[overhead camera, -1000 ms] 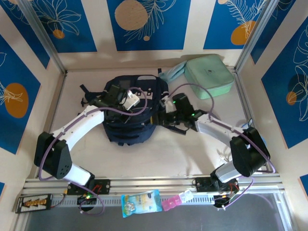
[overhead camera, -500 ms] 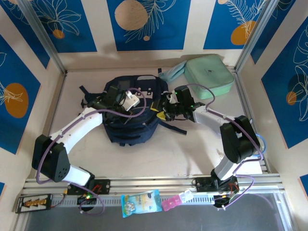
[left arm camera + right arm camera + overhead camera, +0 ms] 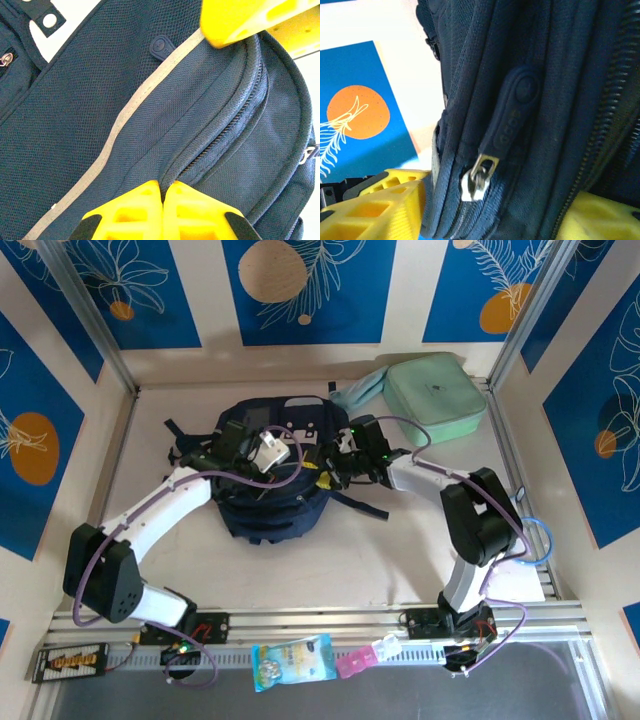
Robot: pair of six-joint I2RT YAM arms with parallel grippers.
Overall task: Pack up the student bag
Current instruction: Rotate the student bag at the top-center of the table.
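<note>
The one student bag [image 3: 268, 490] is lying near the middle of the desk [image 3: 400, 560], a little toward 12 o'clock. The left hand [image 3: 290, 452] is resting on top of it. In the left wrist view its fingers [image 3: 135, 210] are pressing tight together, the tips touching the fabric where a zip seam is running down beside the one pale stripe [image 3: 125, 125]; whether they are pinching anything cannot be told. The right hand [image 3: 322, 466] is sitting at the bag's 3 o'clock edge, its jaws standing roughly halfway apart with the zipped edge between them. One rubber pull tab [image 3: 512, 115] is hanging from one metal slider [image 3: 477, 180] there. Whether this hand is clamping the bag cannot be told. One mint green case [image 3: 435, 395] is lying at 2 o'clock from the bag, with one pale blue cloth [image 3: 355, 392] just beside its 9 o'clock side.
</note>
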